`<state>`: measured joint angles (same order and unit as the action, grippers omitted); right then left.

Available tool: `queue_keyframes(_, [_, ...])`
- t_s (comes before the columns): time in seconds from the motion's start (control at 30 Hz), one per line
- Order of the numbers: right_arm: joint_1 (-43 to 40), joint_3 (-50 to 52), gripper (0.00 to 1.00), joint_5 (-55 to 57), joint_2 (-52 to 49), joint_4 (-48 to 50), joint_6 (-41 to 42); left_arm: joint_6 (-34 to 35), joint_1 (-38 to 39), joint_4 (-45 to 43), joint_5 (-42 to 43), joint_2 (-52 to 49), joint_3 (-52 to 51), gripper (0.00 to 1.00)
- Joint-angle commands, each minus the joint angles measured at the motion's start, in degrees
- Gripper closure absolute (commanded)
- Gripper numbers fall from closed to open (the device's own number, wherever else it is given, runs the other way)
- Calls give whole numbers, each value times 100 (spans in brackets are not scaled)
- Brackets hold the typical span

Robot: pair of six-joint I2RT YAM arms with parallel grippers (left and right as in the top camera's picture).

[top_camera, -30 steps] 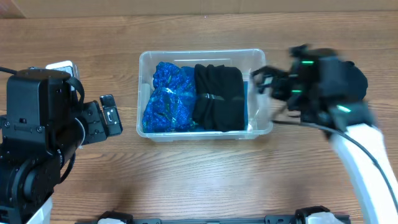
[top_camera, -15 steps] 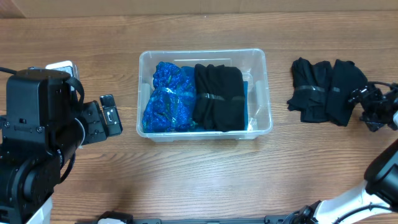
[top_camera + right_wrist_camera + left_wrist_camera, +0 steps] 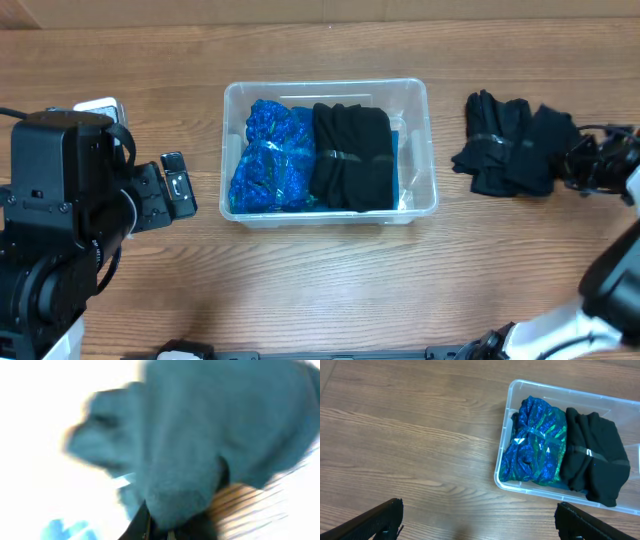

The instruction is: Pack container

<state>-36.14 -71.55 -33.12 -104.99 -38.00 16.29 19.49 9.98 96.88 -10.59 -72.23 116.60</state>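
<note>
The clear container (image 3: 326, 84) stands mid-table, holding a shiny blue bundle (image 3: 268, 157) on the left and a black cloth bundle (image 3: 351, 156) on the right. The left wrist view shows the container (image 3: 503, 466) with the blue bundle (image 3: 535, 447) and the black bundle (image 3: 596, 460). A second black cloth bundle (image 3: 508, 146) lies on the table right of the container. My right gripper (image 3: 578, 163) is shut on its right edge; the blurred right wrist view is filled by this cloth (image 3: 200, 445) over the gripper (image 3: 167, 527). Left of the container, my left gripper (image 3: 183, 186) (image 3: 480, 521) stands open over bare wood.
A white object (image 3: 97, 105) sits behind the left arm at the far left. The right arm's white link (image 3: 600, 290) crosses the lower right corner. Bare wooden table (image 3: 330, 280) lies in front of the container.
The right gripper went from the container's right wall out to the loose black bundle and shut on its right edge; the bundle bunched and shifted slightly left. The left arm stayed still.
</note>
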Motion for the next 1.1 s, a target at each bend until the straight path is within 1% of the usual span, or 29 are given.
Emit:
queue_keyframes(0.0, [605,-339,96,-811,1886,-214,-46,-22,-48,-9,-74,-11,-13,0])
queue_keyframes(0.07, [1169,-339,96,-811,2575,-310,-20,-22,-48,-9,-74,-11,-13,0])
queue_keyframes(0.13, [1860,-339,96,-813,3005,-337,136,-22,-48,-11,-74,-11,-13,0])
queue_keyframes(0.2, [2771,-339,96,-811,3104,-321,232,-22,-48,-9,-74,-11,-13,0])
queue_keyframes(0.3, [4109,-337,96,-789,2839,68,129,-22,-48,-11,-74,-11,-13,0])
queue_keyframes(0.37, [4518,-330,96,-756,2702,192,127,-22,-48,-11,-74,-11,-13,0])
queue_keyframes(0.47, [4887,-330,96,-721,2319,824,122,-22,-48,-9,-74,-11,-13,0])
queue_keyframes(0.53, [4948,-330,96,-138,1923,946,-96,-22,-48,-11,-74,-11,-13,0])
queue_keyframes(0.6, [4946,-330,96,538,1453,741,-223,-22,-48,-9,-74,-11,-13,0])
queue_keyframes(0.63, [4916,-330,82,699,1117,326,-221,-22,-48,-11,-74,-11,-13,0])
queue_keyframes(0.67, [4903,-330,70,883,975,24,-223,-22,-48,-9,-74,-11,-13,0])
queue_keyframes(0.73, [4903,-332,50,1510,1008,-260,-221,-22,-48,-9,-74,-11,-13,0])
queue_keyframes(0.77, [4903,-337,47,1707,1054,-407,-219,-22,-48,-9,-74,-11,-13,0])
queue_keyframes(0.83, [4937,-595,47,2146,1453,-962,-219,-20,-48,-11,-74,-11,-13,0])
queue_keyframes(0.9, [5073,-981,47,2555,1853,-1432,-98,-22,-48,-9,-74,-11,-13,0])
queue_keyframes(0.93, [5158,-1139,54,2680,2020,-1561,-90,-22,-48,-11,-74,-11,-13,0])
queue_keyframes(0.97, [5313,-1211,76,2708,2192,-1521,-85,-22,-48,-9,-74,-11,-13,0])
queue_keyframes(1.0, [5416,-1211,89,2710,2203,-1482,-74,-22,-48,-9,-74,-13,-13,0])
queue_keyframes(1.03, [5547,-1189,92,2811,2076,-1464,160,-22,-48,-9,-74,-13,-13,0])
queue_keyframes(1.07, [5663,-1117,92,2922,1849,-1386,310,-20,-48,-9,-74,-13,-13,0])
